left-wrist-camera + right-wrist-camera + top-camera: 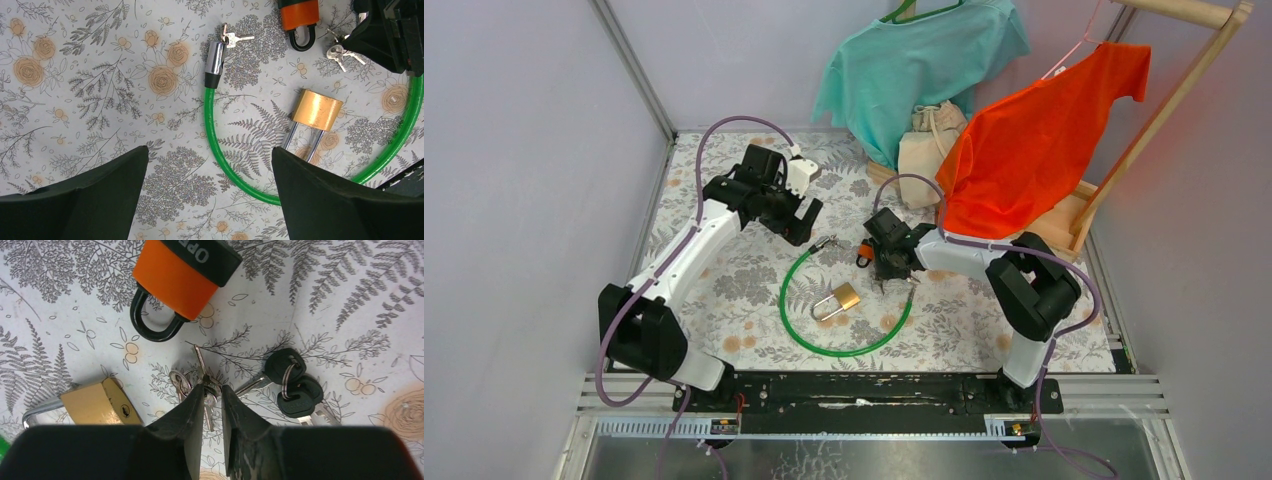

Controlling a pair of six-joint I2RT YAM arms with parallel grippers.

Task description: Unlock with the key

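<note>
A bunch of silver keys (200, 382) lies on the floral cloth, just below an orange padlock (175, 280) with a black shackle. My right gripper (212, 388) is down over this bunch, its jaws narrowly open with one key blade in the gap. A brass padlock (97, 402) lies to its left, inside the loop of a green cable (799, 320). My left gripper (210, 150) hovers wide open above the cable (209, 125) with nothing between its fingers. Seen from above, the right gripper (889, 270) sits beside the orange padlock (864, 258).
Black-headed keys (295, 385) lie right of the silver bunch. Small keys (235, 36) hang from the cable's chrome lock end (216, 57). At the back stand a wooden rack (1164, 110) with a teal shirt (914, 60), an orange shirt (1034, 140) and a beige bag (929, 140).
</note>
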